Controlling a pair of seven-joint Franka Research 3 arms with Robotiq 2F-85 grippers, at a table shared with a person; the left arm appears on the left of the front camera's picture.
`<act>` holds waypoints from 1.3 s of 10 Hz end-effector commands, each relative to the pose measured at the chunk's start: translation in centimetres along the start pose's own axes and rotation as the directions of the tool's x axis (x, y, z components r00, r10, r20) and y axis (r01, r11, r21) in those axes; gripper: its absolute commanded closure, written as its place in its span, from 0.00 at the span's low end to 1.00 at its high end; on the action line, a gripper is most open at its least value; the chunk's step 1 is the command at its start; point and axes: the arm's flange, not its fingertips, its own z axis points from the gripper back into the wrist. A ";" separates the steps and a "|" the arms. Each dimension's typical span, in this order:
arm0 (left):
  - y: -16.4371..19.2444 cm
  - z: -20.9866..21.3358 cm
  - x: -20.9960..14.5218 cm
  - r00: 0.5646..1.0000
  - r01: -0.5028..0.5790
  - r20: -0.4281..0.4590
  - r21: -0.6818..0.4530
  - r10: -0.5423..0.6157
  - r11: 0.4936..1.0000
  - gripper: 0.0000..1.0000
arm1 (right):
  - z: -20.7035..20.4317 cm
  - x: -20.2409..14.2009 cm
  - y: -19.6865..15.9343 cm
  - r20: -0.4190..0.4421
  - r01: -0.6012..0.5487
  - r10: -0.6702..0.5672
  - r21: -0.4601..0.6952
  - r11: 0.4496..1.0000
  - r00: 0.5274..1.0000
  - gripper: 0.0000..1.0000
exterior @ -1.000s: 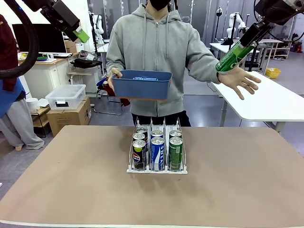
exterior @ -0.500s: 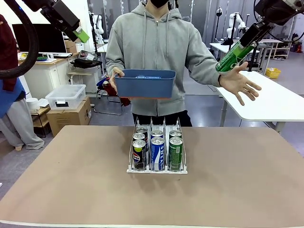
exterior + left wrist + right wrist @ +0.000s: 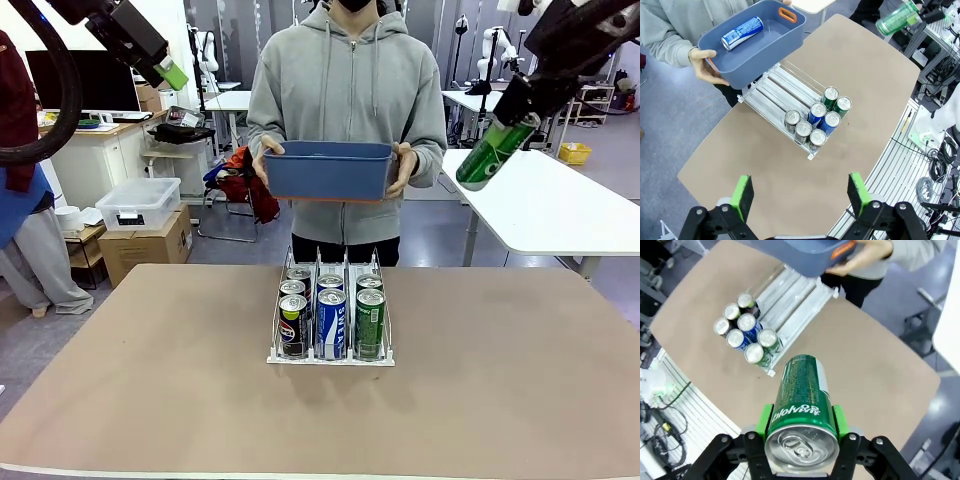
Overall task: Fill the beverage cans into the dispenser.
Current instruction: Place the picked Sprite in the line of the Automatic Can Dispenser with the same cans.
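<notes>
The clear dispenser (image 3: 330, 359) stands mid-table with several beverage cans (image 3: 331, 322) at its near end: black, blue-and-white and green. High at the right, my right gripper (image 3: 512, 118) is shut on a green can (image 3: 490, 153), held tilted in the air. In the right wrist view the green can (image 3: 801, 400) sits between the pads of my right gripper (image 3: 801, 432), off to the side of the dispenser (image 3: 799, 292). My left gripper (image 3: 168, 70) hangs open and empty high at the left. From the left wrist view, my left gripper (image 3: 801, 195) looks down on the dispenser (image 3: 776, 88).
Across the table a person holds a blue bin (image 3: 328, 170) in both hands above the dispenser's far end. One blue-and-white can (image 3: 742, 32) lies in the bin (image 3: 765, 50). A white table (image 3: 560, 210) stands behind at the right.
The person's hand has left the green can and now grips the blue bin, which has shifted right. My right gripper has dropped slightly with the green can. The left arm is still.
</notes>
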 end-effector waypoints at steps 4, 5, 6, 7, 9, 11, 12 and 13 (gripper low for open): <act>0.1 0.1 -0.2 1.000 -0.001 0.000 -0.016 0.001 1.000 0.00 | -3.4 -7.2 5.7 -0.007 -0.009 0.009 0.035 0.999 1.000 0.42; 0.1 0.1 -0.2 1.000 -0.001 0.000 -0.016 0.001 1.000 0.00 | -4.4 -7.9 6.1 -0.015 -0.065 0.067 0.084 0.994 0.998 0.42; 0.1 0.1 -0.2 1.000 -0.001 0.000 -0.016 0.001 1.000 0.00 | -5.4 -8.1 6.7 -0.039 -0.099 0.106 0.154 0.983 0.994 0.42; 0.1 0.1 -0.2 1.000 -0.001 0.000 -0.016 0.001 1.000 0.00 | -6.1 -8.5 7.9 -0.075 -0.125 0.145 0.224 0.966 0.987 0.42; 0.1 0.1 -0.2 1.000 -0.001 0.000 -0.016 0.001 1.000 0.00 | -7.2 -8.3 8.1 -0.091 -0.176 0.211 0.295 0.939 0.973 0.42; 0.1 0.1 -0.2 1.000 -0.001 0.000 -0.016 0.001 1.000 0.00 | -7.5 -8.9 8.9 -0.101 -0.156 0.184 0.239 0.958 0.978 0.42; 0.1 0.1 -0.2 1.000 -0.001 0.000 -0.016 0.001 1.000 0.00 | -7.5 -8.9 8.9 -0.101 -0.156 0.184 0.239 0.958 0.978 0.42; 0.1 0.1 -0.2 1.000 -0.001 0.000 -0.016 0.001 1.000 0.00 | -7.5 -8.9 8.9 -0.101 -0.156 0.184 0.239 0.958 0.978 0.42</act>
